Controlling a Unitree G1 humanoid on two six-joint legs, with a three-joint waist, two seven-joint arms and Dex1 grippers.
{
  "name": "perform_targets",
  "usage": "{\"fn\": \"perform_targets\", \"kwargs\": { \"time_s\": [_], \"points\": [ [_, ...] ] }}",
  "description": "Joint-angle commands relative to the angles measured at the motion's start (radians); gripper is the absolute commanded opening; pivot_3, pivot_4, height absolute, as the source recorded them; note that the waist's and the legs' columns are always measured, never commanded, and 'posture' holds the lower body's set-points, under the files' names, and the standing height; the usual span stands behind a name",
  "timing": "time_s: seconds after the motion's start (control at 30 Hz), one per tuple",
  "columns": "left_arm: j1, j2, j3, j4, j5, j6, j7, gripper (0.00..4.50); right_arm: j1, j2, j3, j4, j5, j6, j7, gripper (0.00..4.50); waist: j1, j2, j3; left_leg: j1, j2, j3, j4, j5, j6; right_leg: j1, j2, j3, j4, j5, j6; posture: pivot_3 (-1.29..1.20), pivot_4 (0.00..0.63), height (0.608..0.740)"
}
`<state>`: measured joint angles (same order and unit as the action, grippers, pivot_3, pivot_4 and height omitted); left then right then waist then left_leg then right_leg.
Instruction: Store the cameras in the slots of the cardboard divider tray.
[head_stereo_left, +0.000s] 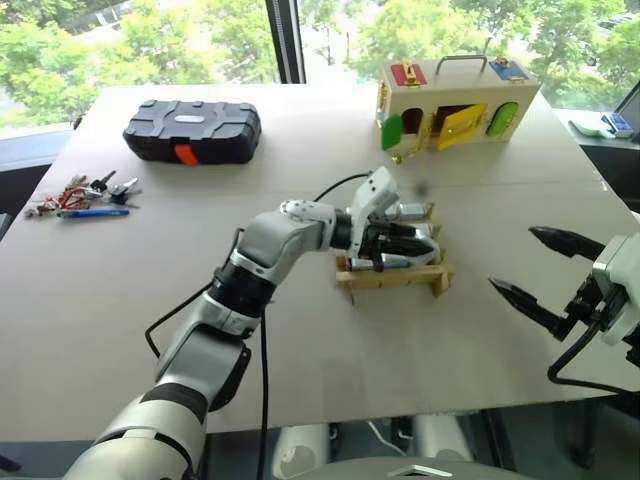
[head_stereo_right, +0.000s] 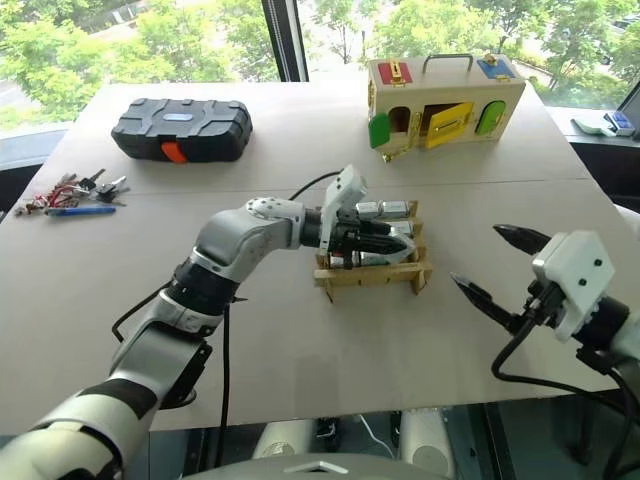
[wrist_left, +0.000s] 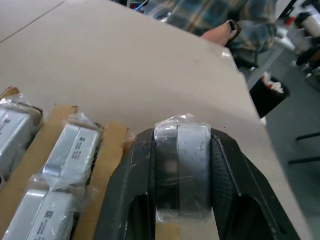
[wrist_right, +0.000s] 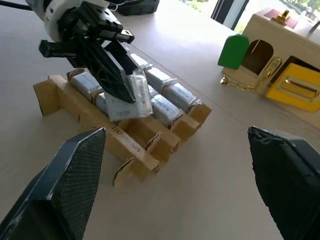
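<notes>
The cardboard divider tray (head_stereo_left: 392, 279) sits at the middle of the table, with several plastic-wrapped silver-grey cameras (wrist_right: 165, 110) lying in its slots. My left gripper (head_stereo_left: 414, 243) reaches in from the left and hovers over the tray's middle, shut on one more wrapped camera (wrist_left: 182, 165). That camera hangs just above the tray's front slots (wrist_right: 126, 99). My right gripper (head_stereo_right: 476, 256) stands open to the right of the tray, apart from it, with nothing between its fingers.
A black ribbed case (head_stereo_left: 192, 130) lies at the far left and a wooden box with coloured doors (head_stereo_left: 450, 105) at the far right. Keys with a blue pen (head_stereo_left: 85, 197) lie at the left edge. A person's plaid sleeve (wrist_left: 215, 17) shows beyond the table.
</notes>
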<state>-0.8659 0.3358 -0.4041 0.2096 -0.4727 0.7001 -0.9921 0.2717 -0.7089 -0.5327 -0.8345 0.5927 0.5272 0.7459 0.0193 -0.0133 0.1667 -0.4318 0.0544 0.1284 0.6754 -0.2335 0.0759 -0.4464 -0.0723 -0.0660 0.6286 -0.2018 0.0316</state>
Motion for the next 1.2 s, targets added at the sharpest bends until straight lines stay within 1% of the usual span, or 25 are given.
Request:
{"fn": "perform_targets", "kwargs": {
  "time_s": [0.03,0.2,0.37,0.6,0.87,1.0,1.03,1.07,1.1,1.13,1.17,1.2],
  "points": [
    [-0.057,-0.026,-0.026,0.041,0.087,-0.108,-0.056,0.8,0.022,0.005,-0.04,-0.056,0.024,-0.007,-0.029,4.5,-0.002,0.0,0.0,0.0,0.0,0.0,0.0,0.0,0.0,0.0,0.0,0.0,0.0,0.0,0.0,0.0,0.15,0.74],
    [-0.106,-0.045,-0.049,0.145,0.199,-0.223,-0.103,0.8,0.05,0.007,-0.048,-0.055,0.021,-0.021,-0.035,4.5,-0.003,0.0,0.0,0.0,0.0,0.0,0.001,0.0,0.0,0.0,0.0,0.0,0.0,0.0,-0.001,0.0,0.15,0.74],
    [-0.137,-0.042,-0.066,0.192,0.277,-0.271,-0.161,0.8,0.102,0.009,-0.08,-0.07,0.049,-0.055,0.002,4.5,-0.002,0.0,0.0,0.0,0.0,0.0,0.001,0.0,0.001,0.0,0.0,0.0,0.0,0.0,-0.001,0.0,0.15,0.74],
    [-0.139,-0.019,-0.097,0.138,0.354,-0.234,-0.208,0.8,0.163,-0.002,-0.131,-0.037,0.071,-0.131,0.095,4.5,-0.006,0.0,0.0,0.0,0.001,0.0,0.001,-0.001,0.001,0.0,0.001,0.0,0.0,0.0,0.0,0.0,0.15,0.74],
    [-0.161,-0.009,-0.12,0.072,0.425,-0.143,-0.18,0.8,0.149,-0.057,-0.153,0.032,0.069,-0.183,0.184,4.5,-0.006,0.0,0.0,0.0,0.001,0.0,0.001,-0.001,0.001,0.0,0.001,0.0,0.001,-0.001,0.0,0.0,0.15,0.74],
    [-0.157,0.001,-0.117,-0.004,0.413,-0.076,-0.2,0.8,0.136,-0.074,-0.141,0.054,0.063,-0.197,0.206,4.5,-0.006,0.0,0.0,0.001,0.001,0.0,0.001,0.0,0.001,0.0,0.001,0.0,0.002,-0.001,0.0,0.0,0.15,0.74],
    [-0.157,0.002,-0.112,-0.02,0.404,-0.055,-0.204,1.83,0.134,-0.076,-0.139,0.058,0.062,-0.199,0.209,4.5,-0.005,0.0,0.0,0.001,0.001,0.0,0.001,0.0,0.001,0.0,0.001,0.0,0.002,-0.001,0.0,0.0,0.15,0.74],
    [-0.159,-0.004,-0.099,-0.038,0.389,-0.029,-0.202,2.18,0.133,-0.078,-0.138,0.062,0.062,-0.202,0.212,4.5,-0.004,0.0,0.0,0.001,0.001,-0.001,0.001,0.0,0.001,0.0,0.001,0.0,0.002,-0.001,0.0,0.0,0.15,0.74],
    [-0.168,-0.016,-0.07,-0.06,0.362,0.023,-0.192,2.66,0.131,-0.08,-0.137,0.067,0.061,-0.206,0.215,4.5,-0.004,0.0,0.0,0.001,0.001,-0.001,0.001,0.0,0.001,0.0,0.001,0.0,0.002,-0.001,0.0,0.0,0.15,0.74],
    [-0.175,-0.025,-0.051,-0.076,0.343,0.059,-0.183,3.04,0.129,-0.08,-0.136,0.07,0.059,-0.208,0.217,4.5,-0.002,0.0,0.0,0.0,0.001,-0.001,0.001,0.0,0.001,0.0,0.001,0.0,0.002,-0.001,0.0,0.0,0.15,0.74],
    [-0.198,-0.031,-0.001,-0.104,0.292,0.147,-0.18,3.67,0.125,-0.082,-0.137,0.075,0.058,-0.21,0.219,4.5,-0.001,0.0,0.0,0.0,0.001,-0.001,0.002,0.0,0.001,0.0,0.0,0.0,0.002,-0.001,0.0,0.0,0.15,0.74],
    [-0.213,-0.033,0.032,-0.123,0.256,0.207,-0.179,3.98,0.121,-0.083,-0.135,0.079,0.055,-0.211,0.219,4.5,-0.001,-0.001,0.0,-0.001,0.001,-0.001,0.003,-0.001,0.001,0.0,0.0,0.0,0.002,-0.001,0.0,0.0,0.15,0.74]
  ]
}}
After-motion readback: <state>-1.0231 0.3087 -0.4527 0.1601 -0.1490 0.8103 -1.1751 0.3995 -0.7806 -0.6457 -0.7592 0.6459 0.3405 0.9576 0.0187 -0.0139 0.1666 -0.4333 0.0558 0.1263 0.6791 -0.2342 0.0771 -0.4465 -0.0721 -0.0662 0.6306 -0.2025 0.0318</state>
